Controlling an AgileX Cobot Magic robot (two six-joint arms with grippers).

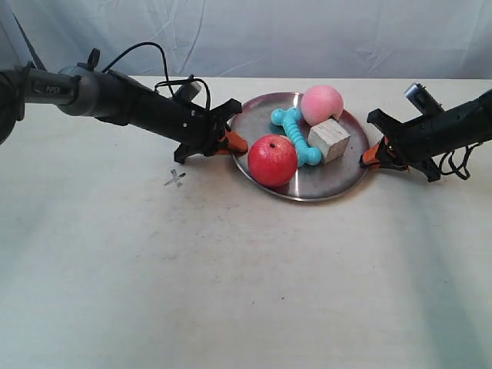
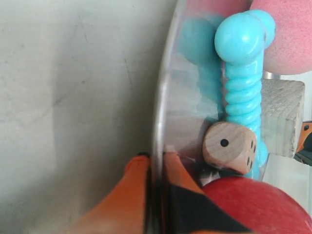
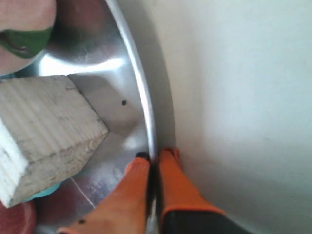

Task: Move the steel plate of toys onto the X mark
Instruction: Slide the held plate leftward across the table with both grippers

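Exterior view, left to right: X mark drawn on the pale tabletop, bare, nothing on it; just beside it to the right, the left pincer at the end of a dark arm; left wrist view shows its orange fingers pressed on the rim of the steel plate, one inside, one outside, so pinching the plate's edge; steel plate lies right of the X mark, near it but apart, not over it; whether it rests on the tabletop or is raised, cannot tell; on the plate: red ball nearest the left pincer, turquoise bone behind it, pink ball at the far side, wooden cube touching the bone; small die seen only in the left wrist view, wedged between bone and red ball; at the plate's right edge, the right pincer; right wrist view shows it closed on the rim likewise, the cube close by.
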